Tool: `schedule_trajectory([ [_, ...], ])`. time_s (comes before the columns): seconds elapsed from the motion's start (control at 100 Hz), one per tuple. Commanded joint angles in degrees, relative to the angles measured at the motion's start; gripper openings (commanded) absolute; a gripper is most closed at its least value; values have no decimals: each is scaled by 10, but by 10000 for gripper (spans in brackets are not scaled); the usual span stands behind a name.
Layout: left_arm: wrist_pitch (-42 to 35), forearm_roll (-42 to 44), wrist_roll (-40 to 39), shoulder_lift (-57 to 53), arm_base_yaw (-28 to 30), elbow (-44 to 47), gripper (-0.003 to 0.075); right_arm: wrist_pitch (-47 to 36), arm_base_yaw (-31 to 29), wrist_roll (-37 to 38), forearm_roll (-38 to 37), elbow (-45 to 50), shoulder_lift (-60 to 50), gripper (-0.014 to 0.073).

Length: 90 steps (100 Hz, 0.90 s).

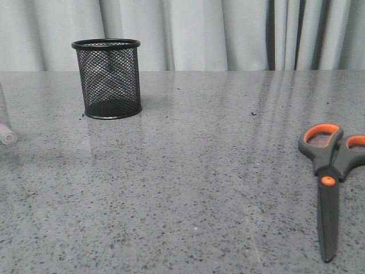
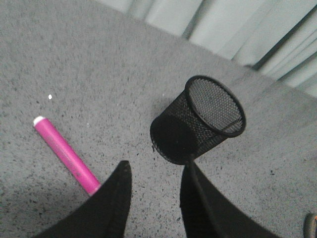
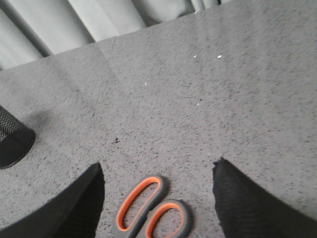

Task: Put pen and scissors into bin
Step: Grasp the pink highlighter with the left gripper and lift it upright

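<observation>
My left gripper hangs open and empty over the bench, pen just beside one finger, so I should centre on its barrel before closing. My right gripper, wide open and empty, is still well above the table, short of the scissors. One pen, one scissors, one bin, empty, standing far left

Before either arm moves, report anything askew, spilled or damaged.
Nothing stands out. The bin stands upright and looks empty; the pen and closed scissors lie flat on the table, apparently undamaged.

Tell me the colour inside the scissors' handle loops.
Orange lining inside dark grey handles of the scissors, clearest in the front view.
</observation>
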Motion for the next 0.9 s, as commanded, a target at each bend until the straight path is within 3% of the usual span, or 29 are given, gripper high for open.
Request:
schedule_trajectory([
  [0.0,8,-7,-31,72,0,-60,255,-41,12,-1,4,-23,10,433],
  [0.2,34,-7,-52,217,0,-118,373,-30,22,-1,4,-22,11,433],
  [0.32,22,7,-99,268,0,-128,372,-27,22,-1,4,-17,11,433],
  [0.5,25,108,-199,311,0,-145,368,-22,22,-1,4,-16,11,433],
  [0.73,28,156,-244,343,0,-159,366,-28,22,-1,4,-16,11,433],
  [0.89,34,187,-262,363,0,-159,284,-28,22,-1,4,-16,11,433],
])
